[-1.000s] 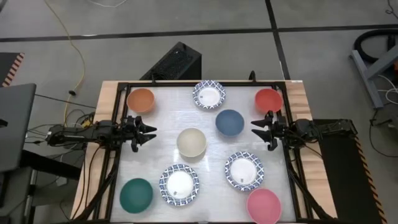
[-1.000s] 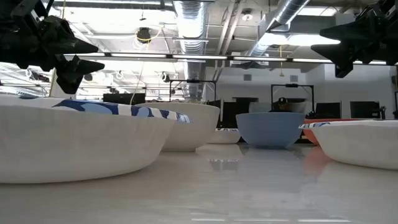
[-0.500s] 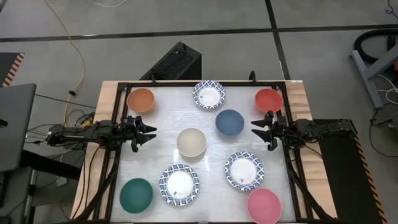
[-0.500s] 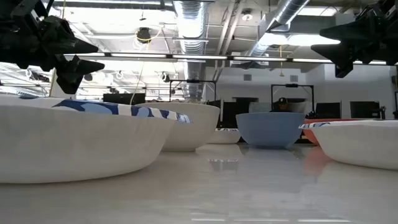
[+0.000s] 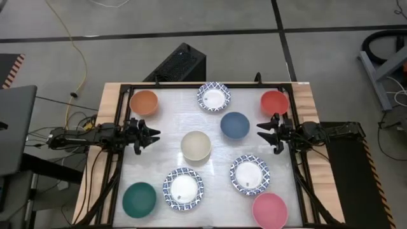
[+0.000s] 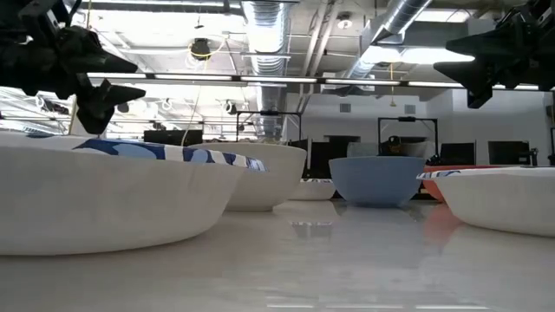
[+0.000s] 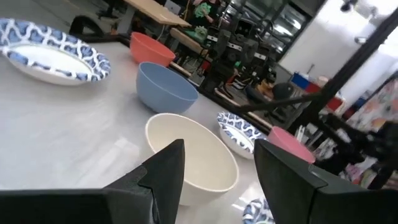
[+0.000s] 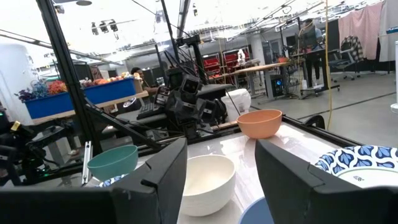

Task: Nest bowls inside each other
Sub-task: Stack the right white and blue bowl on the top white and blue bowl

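the plain cream round bowl (image 5: pixel 195 145) sits mid-bench, straight ahead of the left gripper (image 5: pixel 151 134), whose jaws gape released and empty, and nearer it than the right gripper (image 5: pixel 262 133), likewise spread and empty.

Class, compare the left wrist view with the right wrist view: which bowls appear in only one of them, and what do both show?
Only the left wrist view shows the round red bowl and the round pink bowl. Only the right wrist view shows the round orange bowl and the round teal bowl. Both show the round cream bowl in the middle of the table, a corner of the round blue bowl, blue-patterned white bowls, and that arm's own two dark fingers apart: left gripper, right gripper.
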